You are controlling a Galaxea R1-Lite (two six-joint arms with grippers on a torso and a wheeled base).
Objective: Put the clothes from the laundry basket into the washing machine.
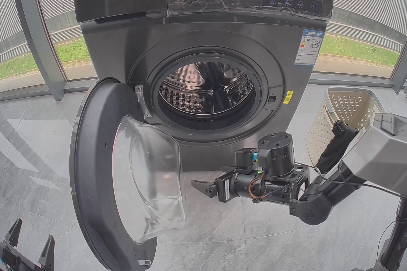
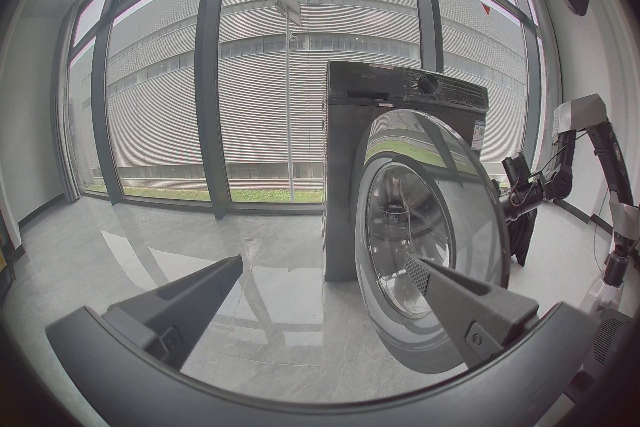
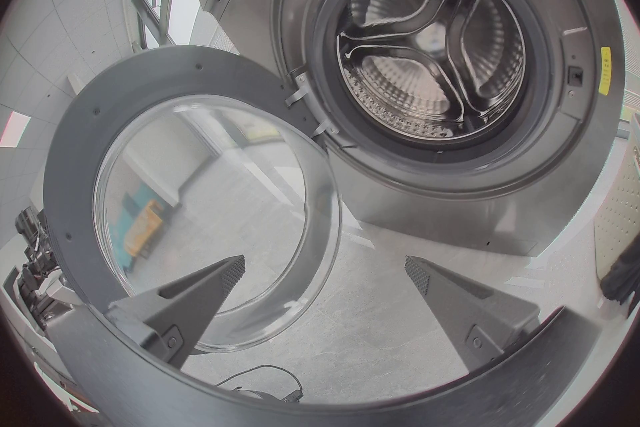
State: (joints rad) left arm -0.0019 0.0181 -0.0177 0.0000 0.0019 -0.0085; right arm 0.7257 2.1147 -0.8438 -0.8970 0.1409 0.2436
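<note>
The grey washing machine (image 1: 127, 43) stands with its round door (image 1: 95, 166) swung wide to the left. Its steel drum (image 1: 206, 87) holds no clothes, as the right wrist view of the drum (image 3: 433, 58) confirms. A white laundry basket (image 1: 352, 104) stands to the machine's right, with a dark garment (image 1: 337, 145) draped over its near rim. My right gripper (image 1: 201, 188) is open and holds nothing; it hangs low in front of the machine, below the drum mouth and left of the basket. My left gripper (image 1: 30, 240) is open at the lower left, outside the door.
The open door's glass bowl (image 1: 148, 174) bulges toward my right gripper. Glossy tiled floor (image 1: 263, 233) lies before the machine. Tall windows (image 1: 55, 9) stand behind the machine. The left wrist view shows the door (image 2: 427, 228) from its outer side and my right arm (image 2: 533, 191) beyond it.
</note>
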